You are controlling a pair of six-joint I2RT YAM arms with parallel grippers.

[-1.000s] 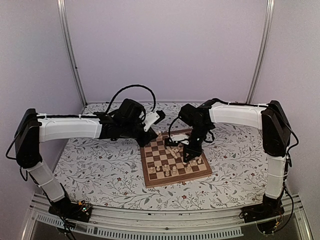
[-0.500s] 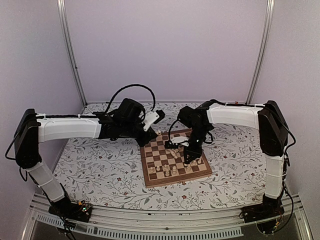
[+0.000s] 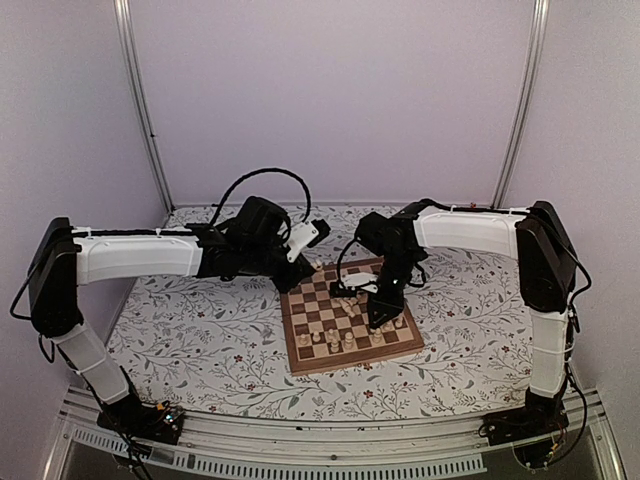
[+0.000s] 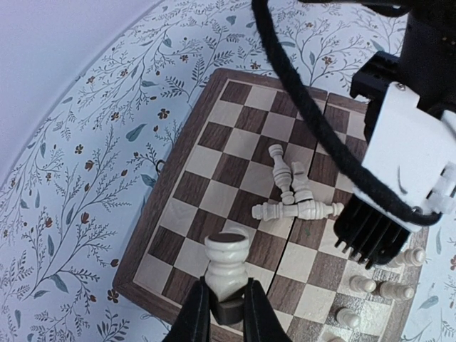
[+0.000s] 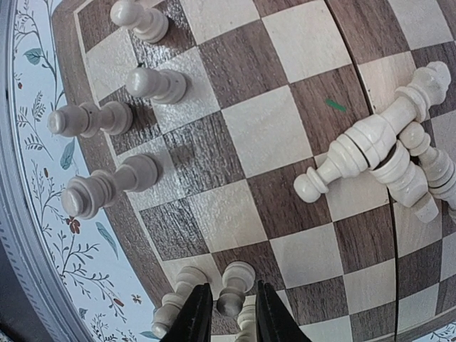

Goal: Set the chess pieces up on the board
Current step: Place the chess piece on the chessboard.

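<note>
1. The table is covered by a floral tablecloth [image 3: 200, 330], on which everything else is set.
2. The left arm [image 3: 140, 258] is stretched across towards the far left corner of the board. The right arm [image 3: 470, 230] is bent down over the board's right side.
3. The board [image 3: 312, 300], checked dark and light with a brown border, is laid flat on the cloth right of centre and turned slightly askew.
4. The left gripper [image 4: 226, 317] is held above the board close to one edge. Its jaws are closed tight on the base of a rook [image 4: 226, 260], which is kept upright.
5. The right gripper [image 5: 229, 317] is lowered over the near right part of the board. Its jaws are parted only a little, with a pawn [image 5: 234, 279] standing between them. A thin gap is seen on each side of the pawn, so nothing is gripped.
6. Several standing pieces [image 3: 335, 340] are lined up in the rows along the board's near edge.
7. A few fallen pieces [image 4: 296, 206] are heaped on their sides near the middle of the board, touching one another.
</note>
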